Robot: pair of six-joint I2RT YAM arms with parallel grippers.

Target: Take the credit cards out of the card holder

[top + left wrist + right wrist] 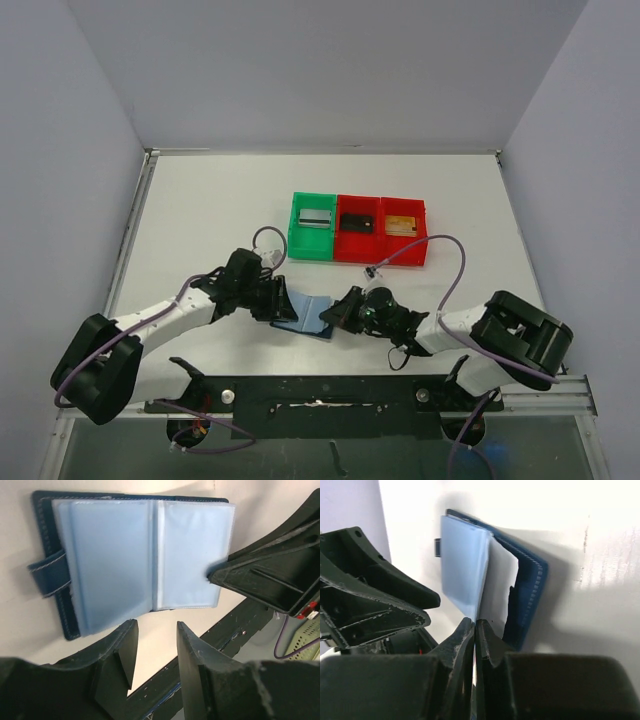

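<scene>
Card holder (303,315), small, dark navy-blue and bifold, lies open flat on the white counter (200,220) near the front edge, between the two arms. Its pale blue clear plastic leaves (110,560) face up and look empty, though I can't vouch for every pocket.

It looks light and floppy. The leaves seem thin, soft and slick, and the stitched navy cover stiffer. I'd judge the cover edge or the strap tab (49,575) the place to pin it, or it will slide when tugged.

The right hand (474,626) is closed, seemingly pinching the edge of the right leaf. The left hand (156,625) hovers over the near edge with its fingers parted, gripping nothing.

Farther back and to the right, a silver-grey card (315,218) lies in a green plastic bin (310,248). A black card (357,222) and a gold-tan card (401,225) lie in two red plastic bins (358,252). They look stiff, thin and slippery, best taken by an edge.
</scene>
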